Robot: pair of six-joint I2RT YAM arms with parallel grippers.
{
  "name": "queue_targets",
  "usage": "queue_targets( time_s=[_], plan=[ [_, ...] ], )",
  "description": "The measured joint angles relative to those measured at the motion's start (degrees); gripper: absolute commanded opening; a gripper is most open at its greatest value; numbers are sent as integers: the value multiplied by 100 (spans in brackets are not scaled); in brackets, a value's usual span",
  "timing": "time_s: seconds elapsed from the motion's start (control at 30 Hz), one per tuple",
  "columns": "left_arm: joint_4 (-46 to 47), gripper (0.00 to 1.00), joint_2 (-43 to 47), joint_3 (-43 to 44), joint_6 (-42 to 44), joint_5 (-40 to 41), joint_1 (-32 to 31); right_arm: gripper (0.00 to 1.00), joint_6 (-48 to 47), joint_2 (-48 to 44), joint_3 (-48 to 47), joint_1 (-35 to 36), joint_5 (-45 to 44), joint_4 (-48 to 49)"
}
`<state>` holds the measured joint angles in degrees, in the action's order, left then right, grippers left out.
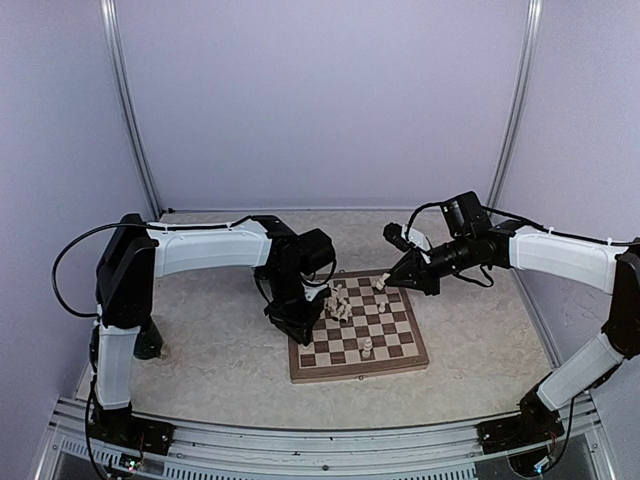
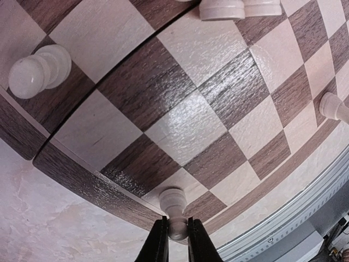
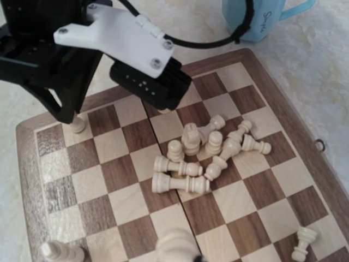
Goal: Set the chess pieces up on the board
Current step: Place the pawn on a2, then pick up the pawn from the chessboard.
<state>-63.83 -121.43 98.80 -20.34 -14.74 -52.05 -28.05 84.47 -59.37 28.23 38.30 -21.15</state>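
The left end effector (image 2: 174, 239), clamped on a small pale cream wooden pawn (image 2: 173, 203) at an edge square of the brown-and-cream checkered wooden board (image 2: 180, 125), should probably seat it upright and centred before releasing gently.

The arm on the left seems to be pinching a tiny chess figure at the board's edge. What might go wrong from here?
The left fingers pinch a pawn right at the rim of the board. If it is let go crookedly, it might topple off. The heap of fallen pieces lies mid-board, close by, so a careless sweep may scatter it.
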Motion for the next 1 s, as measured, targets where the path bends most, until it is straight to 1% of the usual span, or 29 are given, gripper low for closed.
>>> queue_targets(
  time_s=[0.13, 0.2, 0.27, 0.43, 0.53, 0.67, 0.8, 0.93, 0.97, 1.0],
  plan=[
    [2, 25, -26, 4, 0, 7, 0, 0, -11, 0, 0, 0, 2, 0],
    [0, 34, -35, 7, 2, 2, 0, 0, -20, 0, 0, 0, 0, 0],
    [-11, 37, -35, 37, 20, 4, -7, 0, -22, 0, 0, 0, 2, -2],
    [-55, 38, 7, 299, -9, 118, -33, 0, -26, 2, 0, 0, 2, -2],
    [-79, 37, 190, 474, -63, 474, -26, 0, -26, 4, 0, 0, 2, -4],
    [162, 37, 651, 466, -140, 1152, 85, 0, -26, 28, 0, 20, 7, -7],
    [734, 40, 955, 295, -146, 1685, 175, 0, 15, 57, 0, 42, 79, -9],
    [1958, 47, 1307, -417, 31, 1961, 48, 0, 295, 61, -46, 48, 337, -15],
    [2472, 47, 1475, -774, 101, 1974, -37, 0, 387, 61, -98, 48, 428, -15],
    [2747, 45, 1596, -986, 140, 1971, -85, 0, 468, 66, -166, 48, 507, -22]
  ],
)
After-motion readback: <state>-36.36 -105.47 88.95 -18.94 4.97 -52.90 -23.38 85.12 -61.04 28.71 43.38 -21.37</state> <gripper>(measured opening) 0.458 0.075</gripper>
